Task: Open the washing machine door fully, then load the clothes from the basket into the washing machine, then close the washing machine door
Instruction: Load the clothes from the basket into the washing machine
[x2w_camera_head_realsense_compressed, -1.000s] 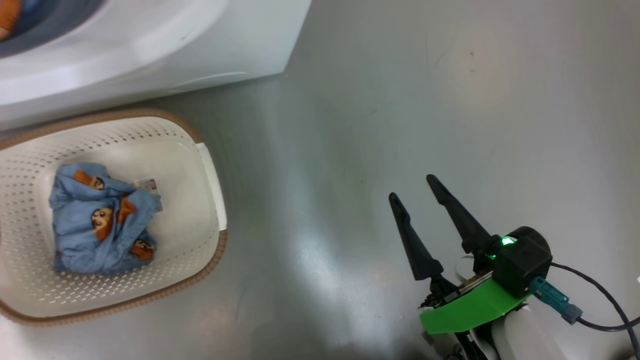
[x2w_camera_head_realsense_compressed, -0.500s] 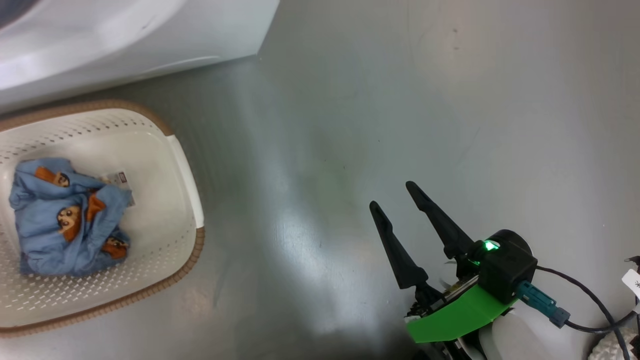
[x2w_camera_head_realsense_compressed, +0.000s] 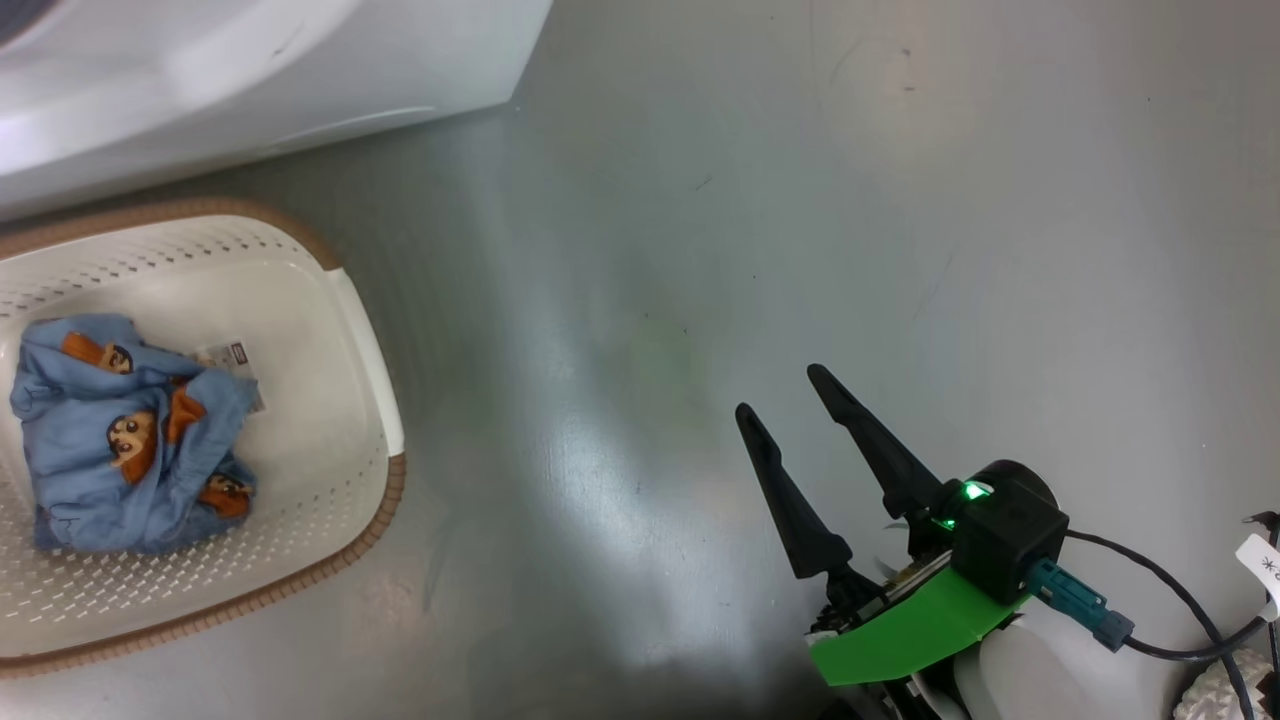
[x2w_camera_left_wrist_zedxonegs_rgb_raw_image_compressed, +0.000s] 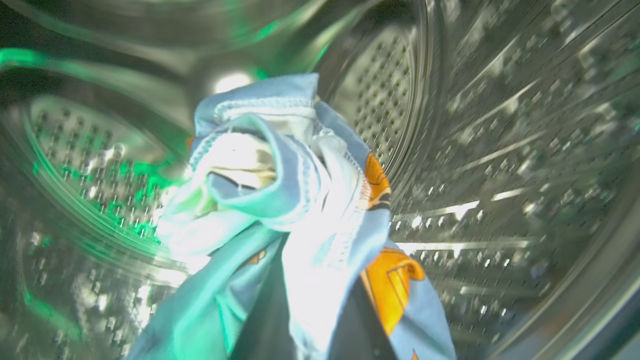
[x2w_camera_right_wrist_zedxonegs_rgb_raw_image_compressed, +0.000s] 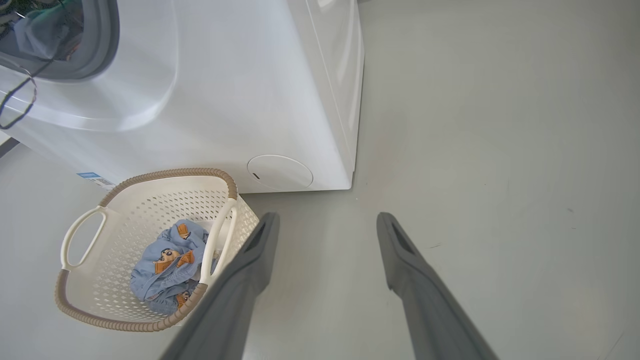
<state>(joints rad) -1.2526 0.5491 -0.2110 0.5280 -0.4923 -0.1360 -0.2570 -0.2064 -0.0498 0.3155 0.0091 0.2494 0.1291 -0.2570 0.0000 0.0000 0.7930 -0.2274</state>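
Note:
In the left wrist view, a light blue garment with orange bear prints (x2w_camera_left_wrist_zedxonegs_rgb_raw_image_compressed: 280, 200) hangs bunched inside the perforated steel drum (x2w_camera_left_wrist_zedxonegs_rgb_raw_image_compressed: 475, 150). My left gripper (x2w_camera_left_wrist_zedxonegs_rgb_raw_image_compressed: 300, 280) is shut on it, its dark fingers mostly hidden by the cloth. More of the blue clothes (x2w_camera_head_realsense_compressed: 130, 440) (x2w_camera_right_wrist_zedxonegs_rgb_raw_image_compressed: 167, 265) lie crumpled in the cream basket (x2w_camera_head_realsense_compressed: 350, 330) (x2w_camera_right_wrist_zedxonegs_rgb_raw_image_compressed: 150, 200), which stands on the floor against the white washing machine (x2w_camera_head_realsense_compressed: 300, 60) (x2w_camera_right_wrist_zedxonegs_rgb_raw_image_compressed: 240, 90). My right gripper (x2w_camera_head_realsense_compressed: 780, 392) (x2w_camera_right_wrist_zedxonegs_rgb_raw_image_compressed: 327, 220) hovers open and empty over the floor, right of the basket. The door is out of view.
Grey glossy floor (x2w_camera_head_realsense_compressed: 800, 200) stretches to the right of the washer and basket. The grey seal (x2w_camera_right_wrist_zedxonegs_rgb_raw_image_compressed: 112, 40) rings the drum opening at the upper left of the right wrist view. A round service cover (x2w_camera_right_wrist_zedxonegs_rgb_raw_image_compressed: 280, 172) and a blue sticker (x2w_camera_right_wrist_zedxonegs_rgb_raw_image_compressed: 90, 176) mark the washer's lower front.
The head camera has swung, so the basket and washer sit further left in its picture. The right gripper stays open in about the same pose.

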